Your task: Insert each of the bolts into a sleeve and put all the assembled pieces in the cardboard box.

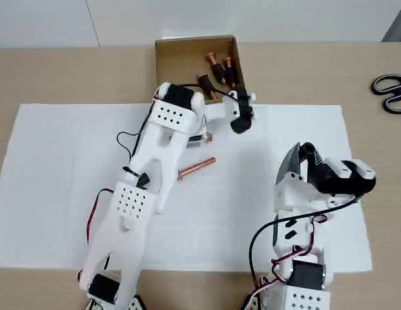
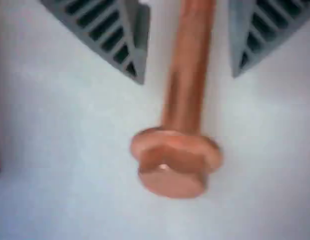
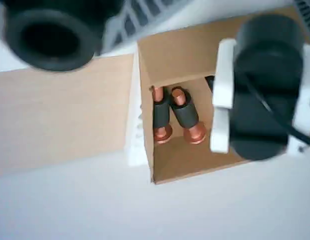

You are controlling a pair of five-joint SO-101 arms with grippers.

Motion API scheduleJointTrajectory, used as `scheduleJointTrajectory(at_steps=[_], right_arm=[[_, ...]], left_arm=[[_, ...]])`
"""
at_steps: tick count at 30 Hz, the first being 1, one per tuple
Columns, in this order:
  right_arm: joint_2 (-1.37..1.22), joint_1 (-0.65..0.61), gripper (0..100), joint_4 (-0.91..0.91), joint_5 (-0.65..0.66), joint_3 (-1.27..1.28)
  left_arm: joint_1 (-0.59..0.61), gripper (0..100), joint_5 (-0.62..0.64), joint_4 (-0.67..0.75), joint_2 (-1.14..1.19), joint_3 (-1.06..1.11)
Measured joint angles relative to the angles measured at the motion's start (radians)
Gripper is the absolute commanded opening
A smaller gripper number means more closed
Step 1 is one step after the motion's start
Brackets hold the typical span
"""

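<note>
White perforated arms (image 1: 132, 203), black servos (image 1: 179, 95), grey ribbed claw (image 2: 187, 72), red-black cables (image 1: 92, 218)

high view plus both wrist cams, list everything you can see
cardboard box: 1, brown, at the paper's far edge
assembled pieces: 3, copper in black, inside the box
bolts: 2, copper, bare on the paper
sleeve: 1, black, in the right claw
scissors: 1, black, table's far right
paper: 1, white, over the table
table: 1, tan
arms: 2, white
left claw: open, grey, around a bolt on the paper
right claw: grey, shut on the sleeve
</note>
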State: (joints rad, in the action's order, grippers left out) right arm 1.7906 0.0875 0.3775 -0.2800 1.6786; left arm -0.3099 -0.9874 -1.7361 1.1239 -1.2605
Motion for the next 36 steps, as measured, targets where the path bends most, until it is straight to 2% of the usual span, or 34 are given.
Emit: scheduleJointTrajectory(at_steps=[7,13,23,26,29,36], right_arm=[[0.0,0.0,0.3,0.0,0.0,0.0],[0.0,0.0,0.3,0.0,0.0,0.0],[0.0,0.0,0.3,0.0,0.0,0.0],[0.0,-0.003,0.3,0.0,0.002,0.0],[0.0,-0.064,0.4,0.002,0.028,0.0],[0.0,-0.339,0.4,0.002,0.077,0.0]], left_arm=[[-0.006,11,-0.021,0.0,0.038,-0.014],[-0.029,0,-0.061,-0.008,0.043,-0.014],[-0.054,1,-0.057,-0.006,0.043,-0.017],[-0.043,1,0.012,-0.006,0.021,-0.037],[-0.025,1,0.086,-0.006,-0.078,-0.037],[0.041,1,0.319,-0.006,-0.414,0.097]])
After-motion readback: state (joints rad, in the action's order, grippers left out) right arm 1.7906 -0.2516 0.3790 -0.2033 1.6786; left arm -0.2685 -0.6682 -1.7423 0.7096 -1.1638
